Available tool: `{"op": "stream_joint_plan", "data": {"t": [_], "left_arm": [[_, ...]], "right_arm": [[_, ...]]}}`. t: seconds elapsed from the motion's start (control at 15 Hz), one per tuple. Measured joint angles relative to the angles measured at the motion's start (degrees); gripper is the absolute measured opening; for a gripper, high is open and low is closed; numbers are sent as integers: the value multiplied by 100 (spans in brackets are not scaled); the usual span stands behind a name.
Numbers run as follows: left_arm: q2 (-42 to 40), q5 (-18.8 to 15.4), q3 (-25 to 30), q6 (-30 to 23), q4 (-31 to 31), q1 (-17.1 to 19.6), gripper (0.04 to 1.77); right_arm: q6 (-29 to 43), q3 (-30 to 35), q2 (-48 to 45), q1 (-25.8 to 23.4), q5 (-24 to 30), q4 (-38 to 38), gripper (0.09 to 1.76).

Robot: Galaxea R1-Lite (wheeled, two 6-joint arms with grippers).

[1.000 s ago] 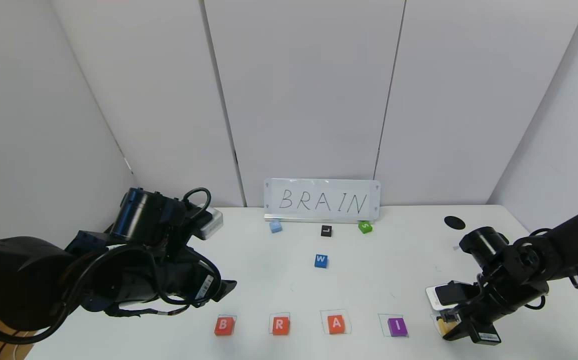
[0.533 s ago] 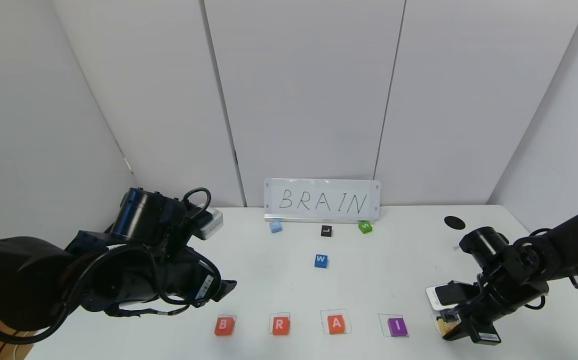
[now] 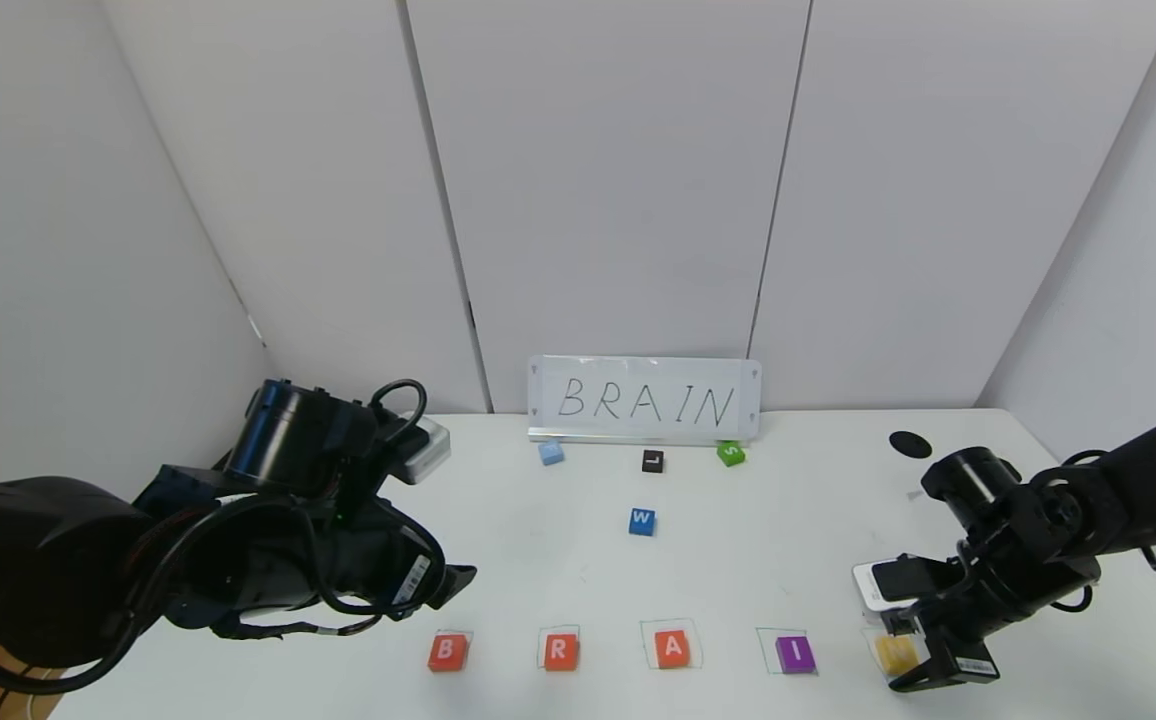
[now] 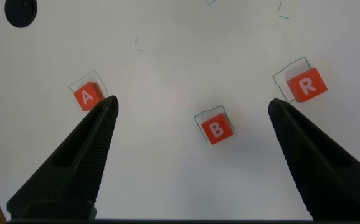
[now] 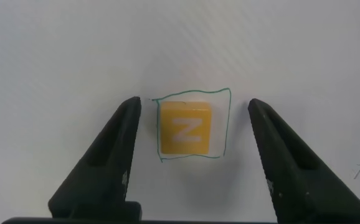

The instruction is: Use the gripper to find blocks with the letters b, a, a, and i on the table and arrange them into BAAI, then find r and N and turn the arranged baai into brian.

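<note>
diff: right hand [image 5: 192,134] now spread apart, N [image 5: 184,128] freed, flat in its pen square at row end beside I [image 3: 795,653] | left hand [image 4: 189,118] wide apart above B [image 4: 217,129] | row B, r [image 3: 560,651], A [image 3: 673,649], I, N on worktop [image 3: 758,540] | behind: W block [image 3: 642,521], L block [image 3: 652,461], S block [image 3: 730,454], BRAIN sign [image 3: 644,400]

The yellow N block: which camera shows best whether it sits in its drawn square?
The right wrist view: the N block lies inside the pen square, between the open right gripper fingers, touching neither. The head view shows it partly hidden behind that gripper. The left wrist view misses it.
</note>
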Motion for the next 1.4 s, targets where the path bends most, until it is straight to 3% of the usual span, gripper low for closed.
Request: {"op": "stream_joint_plan", "data": {"t": [0.53, 0.87, 1.13, 1.4], "left_arm": [[-48, 0, 0, -1, -2, 1, 172], [-172, -10, 4, 0, 1, -2, 172], [-212, 30, -13, -48, -22, 15, 172], [-371, 94, 240, -116, -145, 133, 172]], "right_arm": [[112, -5, -518, -43, 79, 589, 155], [1843, -394, -1306, -397, 770, 1242, 162], [2587, -496, -1654, -1023, 800, 1256, 166], [4431, -518, -1996, -1215, 770, 1248, 168]]}}
